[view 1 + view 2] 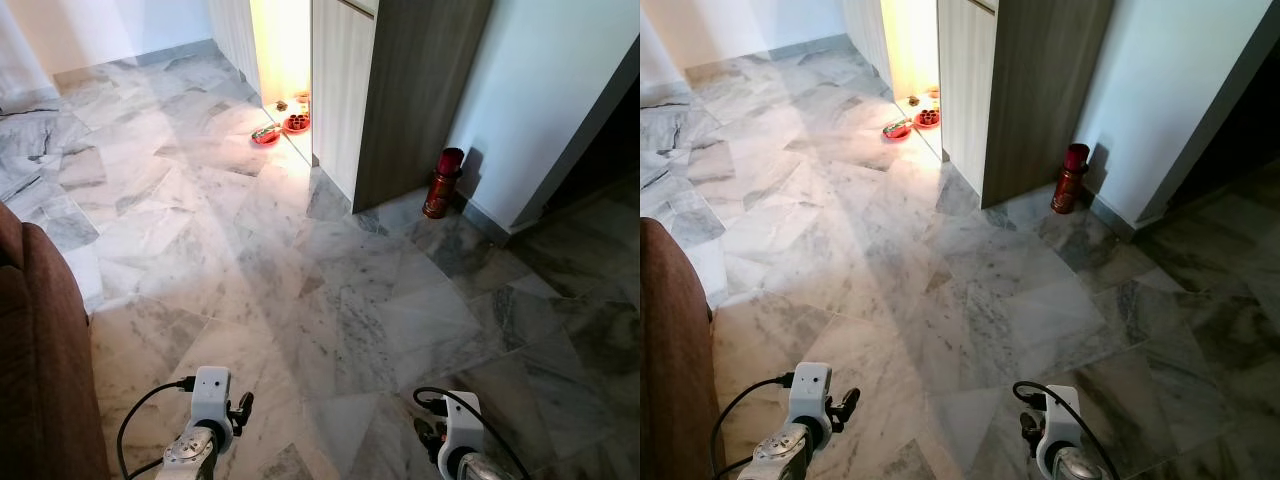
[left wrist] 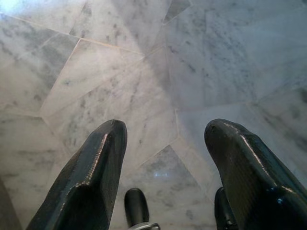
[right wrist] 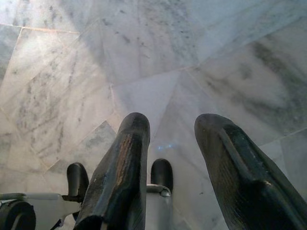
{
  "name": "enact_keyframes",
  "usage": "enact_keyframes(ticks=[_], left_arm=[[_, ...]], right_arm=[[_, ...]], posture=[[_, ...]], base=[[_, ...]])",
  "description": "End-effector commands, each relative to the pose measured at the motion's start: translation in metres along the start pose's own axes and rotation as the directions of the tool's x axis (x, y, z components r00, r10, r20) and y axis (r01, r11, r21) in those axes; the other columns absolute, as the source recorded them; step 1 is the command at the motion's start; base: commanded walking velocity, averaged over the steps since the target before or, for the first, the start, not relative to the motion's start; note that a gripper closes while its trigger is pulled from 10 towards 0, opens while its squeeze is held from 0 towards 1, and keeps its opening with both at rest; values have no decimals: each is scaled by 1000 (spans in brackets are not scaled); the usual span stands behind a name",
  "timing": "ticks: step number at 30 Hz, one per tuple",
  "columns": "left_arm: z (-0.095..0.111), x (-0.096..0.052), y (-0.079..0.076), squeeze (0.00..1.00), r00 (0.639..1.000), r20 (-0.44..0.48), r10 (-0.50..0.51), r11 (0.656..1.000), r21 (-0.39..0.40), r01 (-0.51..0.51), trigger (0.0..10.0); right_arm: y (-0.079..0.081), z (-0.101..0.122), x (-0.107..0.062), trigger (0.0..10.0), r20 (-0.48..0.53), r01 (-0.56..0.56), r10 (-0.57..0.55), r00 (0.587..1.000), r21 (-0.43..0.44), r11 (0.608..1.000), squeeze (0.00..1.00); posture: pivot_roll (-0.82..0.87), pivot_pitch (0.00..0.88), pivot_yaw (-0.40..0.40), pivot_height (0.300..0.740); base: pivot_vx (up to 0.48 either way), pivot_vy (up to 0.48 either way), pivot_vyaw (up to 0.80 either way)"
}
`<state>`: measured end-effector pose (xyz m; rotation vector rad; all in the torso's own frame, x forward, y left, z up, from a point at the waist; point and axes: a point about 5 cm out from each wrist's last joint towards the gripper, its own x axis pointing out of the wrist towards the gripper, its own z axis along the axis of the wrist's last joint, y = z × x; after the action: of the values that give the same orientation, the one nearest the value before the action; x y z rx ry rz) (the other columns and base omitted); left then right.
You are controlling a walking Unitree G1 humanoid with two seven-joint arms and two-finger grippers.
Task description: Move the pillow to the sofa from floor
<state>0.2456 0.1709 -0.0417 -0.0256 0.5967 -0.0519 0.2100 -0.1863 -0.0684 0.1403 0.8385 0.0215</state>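
Left eye view is giving you a lot of marble floor point(image 1: 300, 260) and not much else, so you're basically sitting in the search step right now. No pillow is turning up on any of the tiles you're looking at, so honestly I can't tell you where it's lying relative to either set of jaws.

Both arms are hanging low in front of you. Left gripper point(image 2: 165, 143) is pointing down at bare tile with its jaws spread wide apart and nothing between them. Right gripper point(image 3: 172, 139) is doing the same, jaws wide and carrying nothing, just floor showing through the gap.

What you are getting: the brown sofa point(image 1: 40, 360) is running down your left edge, very close to the left arm, so the drop-off spot is right there. Further off, a tall wooden cabinet point(image 1: 400, 90) is standing by the white wall, a red bottle point(image 1: 443, 182) is sitting on the floor beside it, and a couple of red dishes point(image 1: 283, 128) are sitting in a bright patch near the lit opening.

My guess for the next move: you're going to need to turn or step back and sweep the head around until the pillow comes up, then line up on it before reaching.
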Motion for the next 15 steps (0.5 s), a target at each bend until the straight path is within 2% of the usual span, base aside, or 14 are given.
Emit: enact_keyframes(ticks=[1, 4, 8, 11, 15], left_arm=[[-13, -4, 4, 0, 998, -58, 18, 1000, 12, -17, 10000], [-17, -6, 8, 0, 995, -73, 62, 998, -20, -64, 10000], [-19, -7, 10, 0, 994, -83, 65, 998, -13, -67, 10000], [-22, -8, 11, 0, 994, -94, 63, 998, -12, -65, 10000], [-23, -9, 12, 0, 993, -99, 58, 998, -3, -58, 10000]], right_arm=[[7, 2, 2, 10000, 0, -13, 13, 1000, -3, 1000, 0], [12, 6, 4, 10000, -2, -19, 19, 1000, -15, 1000, 0], [12, 6, 4, 10000, -5, -18, 18, 1000, -46, 999, 0], [12, 2, 3, 10000, -9, -20, 20, 1000, -84, 996, 0], [7, -9, -1, 10000, -14, -12, 11, 1000, -61, 998, 0]], posture=[[31, 118, -9, 718], [36, 117, -10, 718], [42, 115, -8, 718], [40, 109, 2, 718], [35, 104, 8, 718]], base=[[0, 0, 0], [0, 0, 0], [0, 0, 0], [0, 0, 533], [0, 0, 800]])
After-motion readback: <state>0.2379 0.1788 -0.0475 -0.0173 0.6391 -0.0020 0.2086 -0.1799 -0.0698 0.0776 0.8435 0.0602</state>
